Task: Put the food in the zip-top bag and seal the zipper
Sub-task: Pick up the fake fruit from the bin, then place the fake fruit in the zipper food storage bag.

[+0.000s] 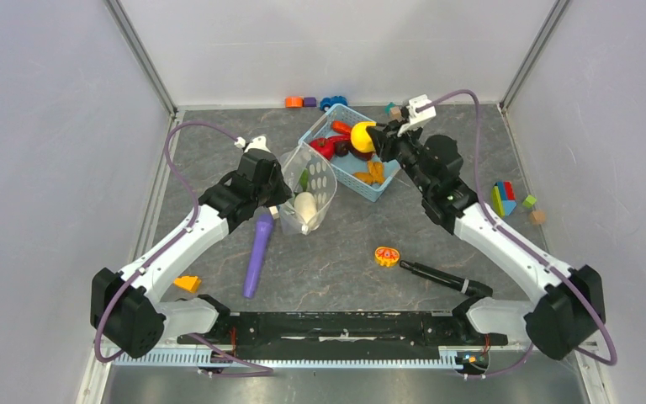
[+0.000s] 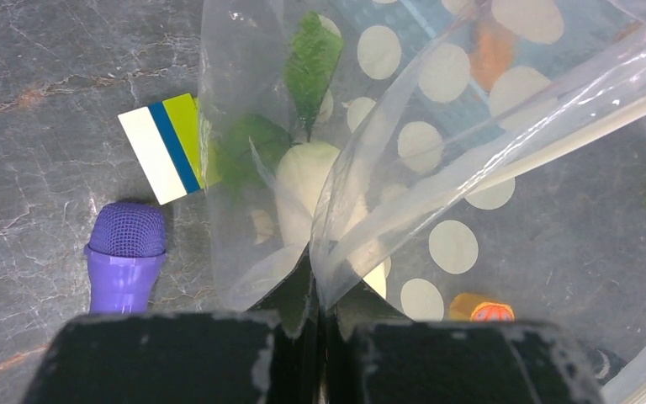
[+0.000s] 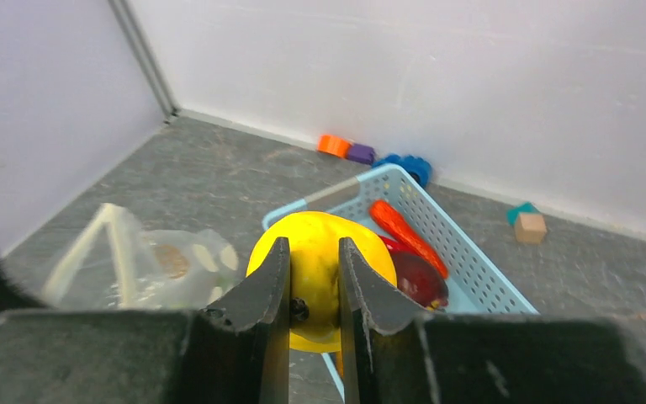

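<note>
The zip-top bag (image 1: 313, 178) (image 2: 437, 168) stands open near the table's middle, clear with white dots. My left gripper (image 1: 279, 200) (image 2: 320, 271) is shut on its edge, and the zipper (image 2: 538, 126) strip runs up to the right from the jaws. A white radish with green leaves lies inside the bag. My right gripper (image 1: 376, 139) (image 3: 314, 244) is shut on the yellow pepper (image 1: 361, 135) (image 3: 320, 223), held above the blue basket. A red bell pepper (image 1: 324, 147), a dark maroon ball (image 3: 420, 278) and a long red-orange toy (image 3: 408, 231) lie in the basket.
A purple stick (image 1: 258, 252) (image 2: 126, 252) lies just left of the bag. An orange slice (image 1: 387, 255) and a black marker (image 1: 442, 278) lie in front. Blocks sit at the right (image 1: 505, 198) and along the back wall (image 1: 311, 102). A yellow wedge (image 1: 187, 284) is front left.
</note>
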Motion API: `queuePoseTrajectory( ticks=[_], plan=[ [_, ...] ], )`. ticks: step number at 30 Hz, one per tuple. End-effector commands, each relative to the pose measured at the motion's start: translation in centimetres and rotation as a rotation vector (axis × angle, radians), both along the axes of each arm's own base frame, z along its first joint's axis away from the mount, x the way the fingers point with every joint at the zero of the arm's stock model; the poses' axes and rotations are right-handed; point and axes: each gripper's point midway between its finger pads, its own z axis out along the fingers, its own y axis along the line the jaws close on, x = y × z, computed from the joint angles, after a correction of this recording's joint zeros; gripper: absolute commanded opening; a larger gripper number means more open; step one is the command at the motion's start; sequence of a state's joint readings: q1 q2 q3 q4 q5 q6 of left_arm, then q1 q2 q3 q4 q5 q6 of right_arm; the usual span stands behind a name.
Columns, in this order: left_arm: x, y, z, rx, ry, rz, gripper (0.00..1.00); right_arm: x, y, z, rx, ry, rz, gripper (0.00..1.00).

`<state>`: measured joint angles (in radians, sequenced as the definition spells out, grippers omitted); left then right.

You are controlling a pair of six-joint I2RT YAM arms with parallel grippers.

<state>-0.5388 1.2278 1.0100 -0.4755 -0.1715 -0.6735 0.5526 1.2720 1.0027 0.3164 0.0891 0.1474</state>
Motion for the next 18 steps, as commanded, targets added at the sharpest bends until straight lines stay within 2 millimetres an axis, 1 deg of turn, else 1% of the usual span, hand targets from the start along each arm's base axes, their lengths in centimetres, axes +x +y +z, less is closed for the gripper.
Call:
queuePoseTrajectory(
  ticks=[1, 5, 8, 10, 12, 14, 18],
  plan=[
    [0.7, -0.9, 1.0, -0.069, -0.022, 0.008, 0.02, -3.8, 1.7, 4.3, 0.057, -0.143, 0.19, 0.0],
    [0.6, -1.2, 0.8, -0.071, -0.012, -0.004, 0.02, -7.9, 4.4, 6.1, 0.091, -0.222, 0.447, 0.0],
    [0.5, -1.2, 0.5, -0.077, -0.002, -0.001, 0.02, -10.4, 6.5, 6.2, 0.115, -0.226, 0.618, 0.0],
    [0.4, -1.3, 0.5, -0.082, 0.001, -0.007, 0.02, -11.4, 7.9, 5.8, 0.109, -0.22, 0.697, 0.0],
    [0.3, -1.4, 0.5, -0.086, 0.002, -0.01, 0.02, -11.9, 9.4, 4.8, 0.087, -0.207, 0.737, 0.0],
    [0.2, -1.6, 0.6, -0.097, 0.003, -0.019, 0.02, -11.9, 10.4, 3.9, 0.057, -0.181, 0.749, 0.0],
    [-0.1, -2.0, 0.7, -0.114, 0.007, -0.041, 0.02, -12.2, 11.7, 2.0, 0.007, -0.157, 0.761, 0.0]
  ],
)
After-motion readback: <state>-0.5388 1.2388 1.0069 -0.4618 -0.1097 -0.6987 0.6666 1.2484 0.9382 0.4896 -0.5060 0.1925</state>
